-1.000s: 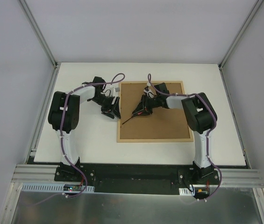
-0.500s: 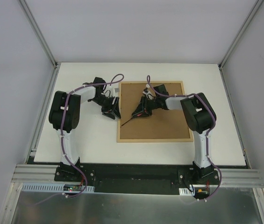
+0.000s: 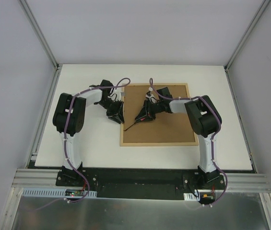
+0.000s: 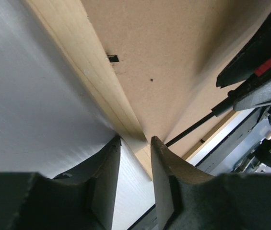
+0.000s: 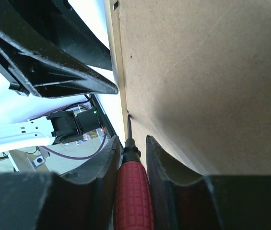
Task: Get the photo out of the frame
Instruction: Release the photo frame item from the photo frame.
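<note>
Lying flat on the white table (image 3: 92,143) with its brown fibreboard back turned up, the frame (image 3: 161,129) sits right of the table's middle, its thin light-wood rim square to the table's edges. From the top camera it looks somewhat wider across than deep, so its long axis seems to run left to right in front of the arms. The left gripper (image 3: 119,118) is down at the frame's left rim, about halfway along that side, with its fingers pointing toward the near right. In the left wrist view the wooden rim runs slantwise from the upper left down to the gap between the two fingertips. The jaws stand only narrowly apart there, one finger (image 4: 107,167) over the table side and the other over the frame side, but I cannot tell whether they press on the wood. The right gripper (image 3: 144,116) reaches in over the left half of the backing from the right. Its jaws are closed tight on the red ribbed handle of a screwdriver (image 5: 134,191). The tool's thin dark shaft slants toward the near left, low over the board, and its tip comes to the inner side of the left rim, where board and wood meet. That spot is just beside the left gripper's fingertips, a little nearer the arms' bases. The two grippers are close to each other across the rim without touching.
</note>
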`<state>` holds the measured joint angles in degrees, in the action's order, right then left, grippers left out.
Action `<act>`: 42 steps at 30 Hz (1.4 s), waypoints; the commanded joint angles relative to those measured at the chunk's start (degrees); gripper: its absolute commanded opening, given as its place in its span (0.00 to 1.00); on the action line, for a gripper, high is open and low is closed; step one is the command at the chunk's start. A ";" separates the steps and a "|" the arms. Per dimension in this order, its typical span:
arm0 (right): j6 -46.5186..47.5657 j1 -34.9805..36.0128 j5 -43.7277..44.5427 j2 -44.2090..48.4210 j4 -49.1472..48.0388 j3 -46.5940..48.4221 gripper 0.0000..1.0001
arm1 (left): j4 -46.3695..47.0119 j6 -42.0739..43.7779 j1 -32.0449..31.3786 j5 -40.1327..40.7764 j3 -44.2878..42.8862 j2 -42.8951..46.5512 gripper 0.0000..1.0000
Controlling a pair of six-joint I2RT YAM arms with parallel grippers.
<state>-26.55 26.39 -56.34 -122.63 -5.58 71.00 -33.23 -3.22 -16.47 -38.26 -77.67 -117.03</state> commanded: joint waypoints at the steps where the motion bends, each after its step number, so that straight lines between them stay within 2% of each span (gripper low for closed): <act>1: 0.71 1.03 2.55 1.87 -0.83 -1.39 0.01 | -0.16 0.59 -0.93 6.71 0.32 -2.76 0.28; 13: -0.61 2.08 5.62 2.57 -2.59 0.01 0.01 | -0.60 0.23 -2.16 7.15 0.76 -2.58 0.01; 23: 1.58 4.63 7.29 0.29 2.76 9.15 0.01 | -0.60 0.15 -3.22 7.24 0.94 -3.03 0.00; 32: 11.42 9.46 14.06 3.18 18.14 16.71 0.01 | -0.69 -0.47 -3.31 7.59 1.12 -2.85 0.00; 36: 16.86 10.52 19.94 5.64 27.18 20.22 0.01 | -0.69 -0.64 -3.31 8.29 1.29 -2.41 0.00; 42: 17.31 6.14 14.16 9.51 27.38 18.74 0.00 | -0.69 -0.56 -3.22 8.55 1.38 -1.80 0.00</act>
<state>-11.05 35.24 -38.39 -119.31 18.20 89.06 -34.98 -5.23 -17.67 -36.82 -78.19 -117.32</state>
